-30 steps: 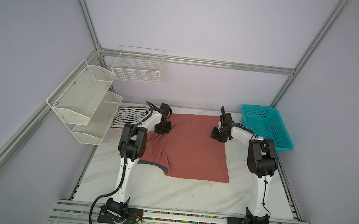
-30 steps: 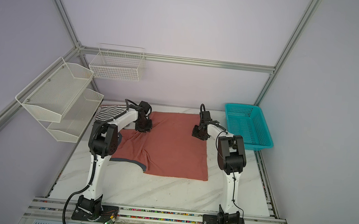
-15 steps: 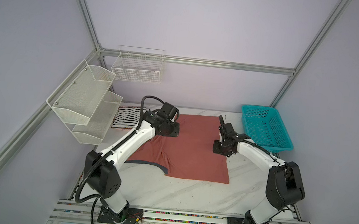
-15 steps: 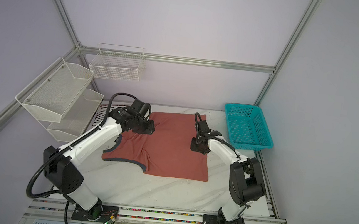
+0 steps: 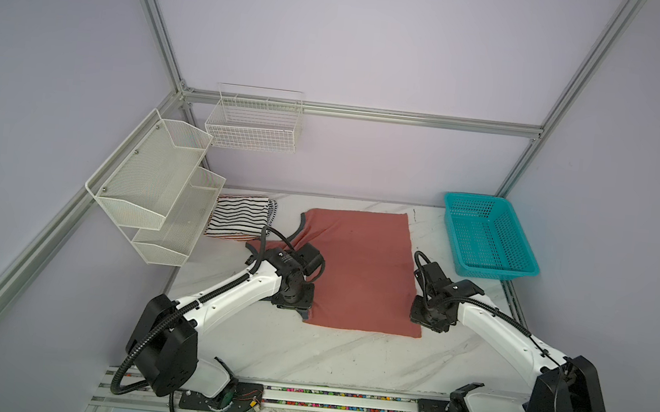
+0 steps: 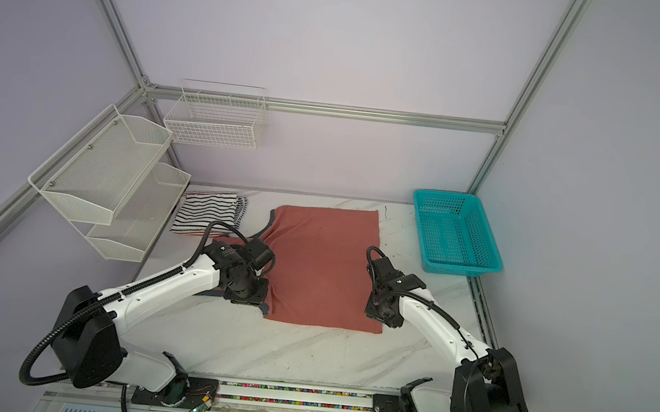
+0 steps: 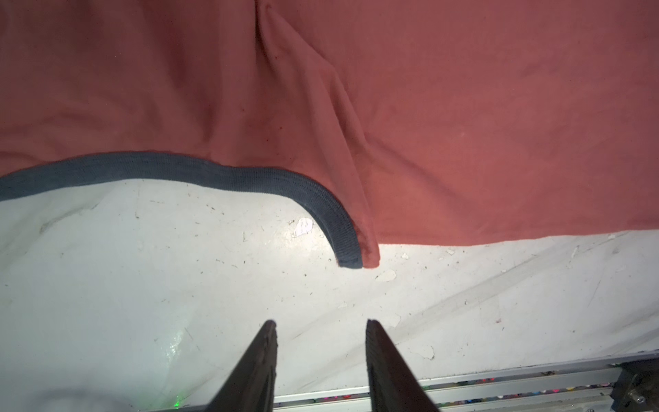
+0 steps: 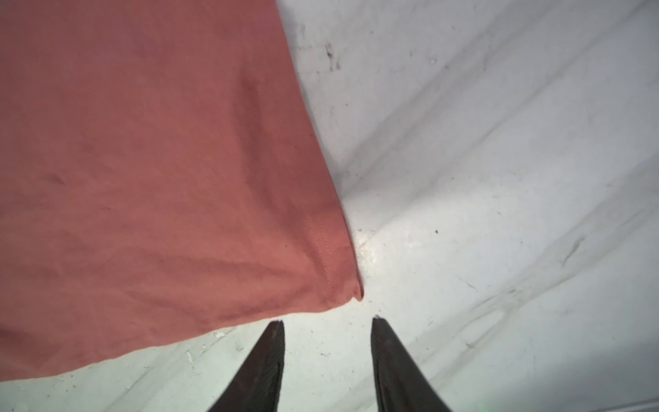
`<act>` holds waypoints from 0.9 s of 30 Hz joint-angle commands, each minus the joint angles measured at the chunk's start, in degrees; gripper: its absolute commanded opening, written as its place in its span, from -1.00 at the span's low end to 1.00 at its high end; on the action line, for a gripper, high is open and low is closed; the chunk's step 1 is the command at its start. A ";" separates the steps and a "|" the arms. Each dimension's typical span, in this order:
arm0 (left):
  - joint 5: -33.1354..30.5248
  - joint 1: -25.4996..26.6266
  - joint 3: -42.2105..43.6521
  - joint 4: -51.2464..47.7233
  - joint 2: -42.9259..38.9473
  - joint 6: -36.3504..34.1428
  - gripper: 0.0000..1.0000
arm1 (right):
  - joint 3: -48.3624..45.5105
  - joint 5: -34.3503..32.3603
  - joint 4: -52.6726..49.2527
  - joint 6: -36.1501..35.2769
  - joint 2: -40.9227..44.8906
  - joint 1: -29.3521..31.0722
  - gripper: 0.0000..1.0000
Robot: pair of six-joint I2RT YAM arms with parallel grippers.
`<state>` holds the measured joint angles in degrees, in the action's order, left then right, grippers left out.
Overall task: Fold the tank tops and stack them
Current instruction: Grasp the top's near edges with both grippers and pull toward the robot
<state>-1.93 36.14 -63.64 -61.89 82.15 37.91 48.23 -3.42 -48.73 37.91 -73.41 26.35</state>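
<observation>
A salmon-red cloth tank top (image 5: pixel 359 268) with grey-blue trim lies spread flat in the middle of the white marbled table (image 5: pixel 346 355), with one of the robot's arms at each of its near corners. The left end effector (image 7: pixel 321 323) hovers over bare table, jaws spread and nothing between them. The curled end of the grey-blue armhole trim (image 7: pixel 346 249) lies just ahead of its tips, apart from them. The right end effector (image 8: pixel 326 321) is likewise spread and empty, and the stitched near-right hem corner (image 8: pixel 342 285) sits just beyond its tips, close but not touching.

Trim on the left and hem stitching along the right edge suggest the garment's long axis runs across the table, shoulders to the robot's left and hem to its right. On that reading each arm is nearer its own corner, and the cloth stretches away from both toward the back wall. The likely next move is a paired pinch of the two corners.

A folded white tank top with black stripes (image 5: pixel 241 216) rests at the table's far left, near the red one. The turquoise perforated plastic basket (image 5: pixel 488 236) stands at far right.
</observation>
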 commanded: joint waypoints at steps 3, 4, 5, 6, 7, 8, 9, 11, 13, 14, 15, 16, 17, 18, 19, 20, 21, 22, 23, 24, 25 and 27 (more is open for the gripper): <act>-1.54 0.30 3.87 0.38 -0.18 4.00 -0.12 | -2.43 -1.46 -3.02 5.66 1.81 1.07 -0.12; -1.33 0.33 4.09 0.63 -0.06 4.29 -0.12 | -2.45 -1.69 -3.23 5.85 1.82 1.20 -0.12; -1.08 0.31 4.15 1.06 0.01 4.64 -0.11 | -2.45 -2.14 -3.50 6.22 1.79 1.22 -0.13; -0.91 0.33 4.43 1.52 0.03 5.09 -0.11 | -2.44 -2.57 -3.90 6.55 1.46 1.24 -0.13; -0.75 0.28 4.72 2.09 0.12 5.63 -0.10 | -2.35 -2.84 -4.08 6.73 1.06 1.33 -0.13; -0.62 0.30 4.99 2.70 0.41 6.09 -0.09 | -2.18 -3.21 -4.26 7.03 0.42 1.60 -0.13; -0.36 0.25 5.14 3.31 0.88 6.66 -0.08 | -1.92 -3.67 -4.27 7.48 -0.10 1.90 -0.12; 0.32 0.30 5.11 4.41 1.96 7.46 -0.07 | -1.43 -4.03 -3.78 8.01 -0.66 2.18 -0.12; 1.09 0.33 5.03 5.85 2.88 8.01 -0.05 | -1.46 -3.15 -2.02 8.31 -1.05 2.25 -0.12; 1.44 0.29 4.94 6.52 3.22 8.18 -0.04 | -1.70 -2.67 -0.83 8.55 -1.34 2.32 -0.12; 1.78 0.26 4.79 7.14 3.57 8.36 -0.04 | -1.95 -2.43 -0.04 9.00 -1.84 2.52 -0.13; 1.93 0.29 4.76 7.51 3.78 8.41 -0.03 | -2.12 -2.39 0.33 9.35 -2.37 2.78 -0.12; 2.11 0.27 4.66 7.66 4.10 8.45 -0.02 | -2.40 -2.76 0.38 10.01 -2.74 3.01 -0.12; 2.09 0.29 4.41 7.66 4.37 8.57 -0.02 | -2.82 -3.08 0.43 10.66 -2.80 3.23 -0.12; 2.18 0.33 4.40 7.66 4.60 8.67 -0.01 | -3.25 -3.10 0.52 10.94 -2.56 3.29 -0.12; 2.32 0.32 4.40 7.74 4.81 8.76 0.00 | -3.81 -3.06 0.69 11.45 -2.30 3.33 -0.12; 2.45 0.27 4.61 7.83 4.99 8.97 0.00 | -4.30 -2.77 0.97 11.73 -1.96 3.36 -0.12; 2.61 0.25 4.77 8.12 5.16 9.18 0.02 | -4.78 -2.39 1.34 11.98 -1.76 3.34 -0.11; 2.81 0.28 5.09 8.48 5.37 9.28 0.02 | -5.29 -2.00 1.56 12.27 -1.65 3.33 -0.12; 2.97 0.26 5.38 8.75 5.63 9.44 0.02 | -5.72 -1.85 1.75 12.49 -1.72 3.36 -0.12; 3.07 0.25 5.64 9.03 5.91 9.55 0.02 | -5.97 -1.85 2.00 12.53 -1.76 3.45 -0.11; 3.16 0.26 5.96 9.62 6.63 9.71 0.02 | -6.13 -2.34 2.32 12.98 -1.91 3.45 -0.11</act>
<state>0.30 36.29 -59.92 -53.84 87.99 46.30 42.61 -5.04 -46.92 48.42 -75.77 29.32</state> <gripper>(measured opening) 0.512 0.444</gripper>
